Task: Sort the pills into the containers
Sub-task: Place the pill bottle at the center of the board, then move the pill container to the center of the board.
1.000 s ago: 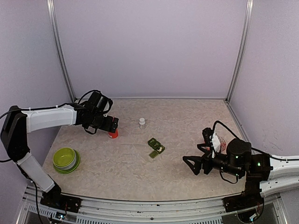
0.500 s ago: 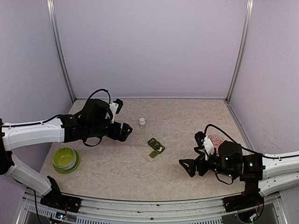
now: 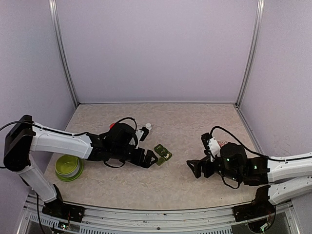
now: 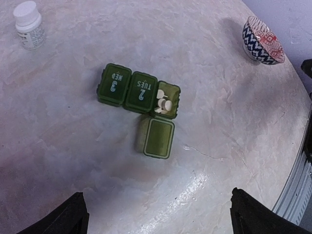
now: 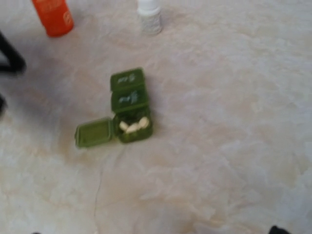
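Right pincer (image 3: 192,168) wide, empty, low over the table (image 3: 195,122) at near right, well apart from the containers (image 3: 163,154); lime-green bowl (image 3: 67,166) sits near left. Left pincer (image 3: 152,159) wide, empty, just left of the containers at mid-table: strip of three, end lid flipped open with white pills (image 4: 163,103) inside, other two lids shut. Farther back: white bottle (image 3: 148,127), red bottle (image 5: 54,17) to its left.
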You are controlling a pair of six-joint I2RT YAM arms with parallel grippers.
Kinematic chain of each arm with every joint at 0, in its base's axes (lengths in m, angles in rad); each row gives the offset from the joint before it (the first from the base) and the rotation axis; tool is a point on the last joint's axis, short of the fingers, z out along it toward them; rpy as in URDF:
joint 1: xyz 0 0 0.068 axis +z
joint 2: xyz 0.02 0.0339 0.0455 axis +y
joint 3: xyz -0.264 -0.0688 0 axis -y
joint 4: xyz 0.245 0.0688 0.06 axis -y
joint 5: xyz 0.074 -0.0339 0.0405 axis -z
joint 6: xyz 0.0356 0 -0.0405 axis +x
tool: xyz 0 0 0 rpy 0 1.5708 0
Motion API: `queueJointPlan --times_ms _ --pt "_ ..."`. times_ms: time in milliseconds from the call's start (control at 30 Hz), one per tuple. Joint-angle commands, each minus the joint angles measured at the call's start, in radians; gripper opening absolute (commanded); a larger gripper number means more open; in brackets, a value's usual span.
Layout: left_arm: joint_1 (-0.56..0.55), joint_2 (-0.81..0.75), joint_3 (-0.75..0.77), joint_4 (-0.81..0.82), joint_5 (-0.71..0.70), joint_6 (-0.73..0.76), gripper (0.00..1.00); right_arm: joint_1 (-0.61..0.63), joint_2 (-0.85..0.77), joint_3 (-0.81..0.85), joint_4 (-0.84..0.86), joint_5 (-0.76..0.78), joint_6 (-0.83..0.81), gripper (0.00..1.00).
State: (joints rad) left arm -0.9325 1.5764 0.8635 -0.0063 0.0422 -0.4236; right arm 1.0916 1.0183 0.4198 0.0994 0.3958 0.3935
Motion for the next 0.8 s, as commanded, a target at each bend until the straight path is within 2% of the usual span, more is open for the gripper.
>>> queueJointPlan --times_ms 0,233,767 --pt "-0.015 0.097 0.082 0.054 0.061 -0.037 0.99 -0.026 -0.076 -0.015 -0.013 0.023 0.045 1.00" --pt "0.002 0.238 0.180 0.059 0.080 -0.032 0.99 -0.046 -0.187 -0.067 -0.020 0.023 0.059 1.00" --pt "0.048 0.432 0.329 0.057 0.149 -0.027 0.99 -0.062 -0.217 -0.090 -0.032 0.022 0.059 1.00"
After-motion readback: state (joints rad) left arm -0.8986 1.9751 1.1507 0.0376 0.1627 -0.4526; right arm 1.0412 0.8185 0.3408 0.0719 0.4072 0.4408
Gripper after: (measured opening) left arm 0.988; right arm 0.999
